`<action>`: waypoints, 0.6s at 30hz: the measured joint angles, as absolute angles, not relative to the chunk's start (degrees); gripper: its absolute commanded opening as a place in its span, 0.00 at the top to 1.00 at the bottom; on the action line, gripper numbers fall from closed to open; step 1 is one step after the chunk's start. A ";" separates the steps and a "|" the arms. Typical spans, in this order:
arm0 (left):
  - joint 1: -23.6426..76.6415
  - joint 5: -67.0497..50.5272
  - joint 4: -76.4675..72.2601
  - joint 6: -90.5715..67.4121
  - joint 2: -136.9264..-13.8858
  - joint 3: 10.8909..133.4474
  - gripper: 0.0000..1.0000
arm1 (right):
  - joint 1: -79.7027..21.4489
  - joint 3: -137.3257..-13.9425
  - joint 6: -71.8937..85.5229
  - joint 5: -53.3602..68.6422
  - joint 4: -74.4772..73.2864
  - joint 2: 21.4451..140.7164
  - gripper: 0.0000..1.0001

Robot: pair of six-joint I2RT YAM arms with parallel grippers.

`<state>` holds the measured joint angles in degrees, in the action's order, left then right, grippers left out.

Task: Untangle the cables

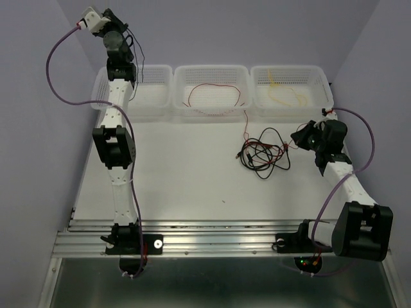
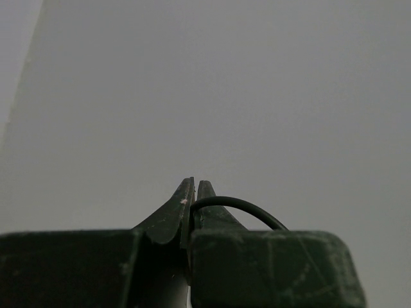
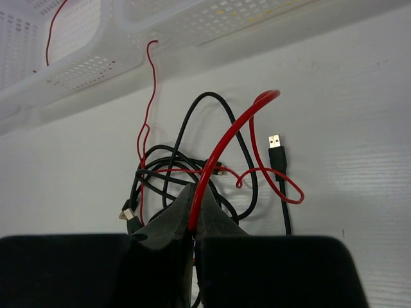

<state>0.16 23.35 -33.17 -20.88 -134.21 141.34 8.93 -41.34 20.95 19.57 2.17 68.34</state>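
Observation:
A tangle of black cable [image 1: 264, 159] and red cable [image 1: 282, 149] lies on the white table right of centre. My right gripper [image 1: 297, 138] sits at its right edge, shut on a red cable loop [image 3: 228, 141] just above the pile of black cable [image 3: 186, 125]. The red cable runs up to the front wall of the baskets. A yellow cable [image 1: 277, 90] lies in the right basket [image 1: 292, 106]. My left gripper [image 1: 130, 43] is raised high at the far left, shut [image 2: 194, 187] on a thin black cable [image 2: 247, 207] that hangs toward the left basket [image 1: 154, 106].
Three white perforated baskets stand in a row along the table's far edge. A black USB plug [image 3: 275, 149] lies right of the tangle. Purple walls close in both sides. A metal rail [image 1: 212, 234] runs along the near edge.

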 measured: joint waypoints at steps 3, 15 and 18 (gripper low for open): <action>-0.58 24.18 -33.04 -20.62 -135.37 139.59 1.00 | 8.93 -41.34 20.95 19.73 2.17 69.17 0.99; -2.35 26.63 -32.91 -17.58 -137.88 130.87 1.00 | 8.93 -41.34 20.95 19.70 2.20 69.97 0.99; -2.52 26.59 -31.48 -16.49 -139.41 129.64 1.00 | 8.93 -41.34 20.95 19.73 2.17 70.46 0.99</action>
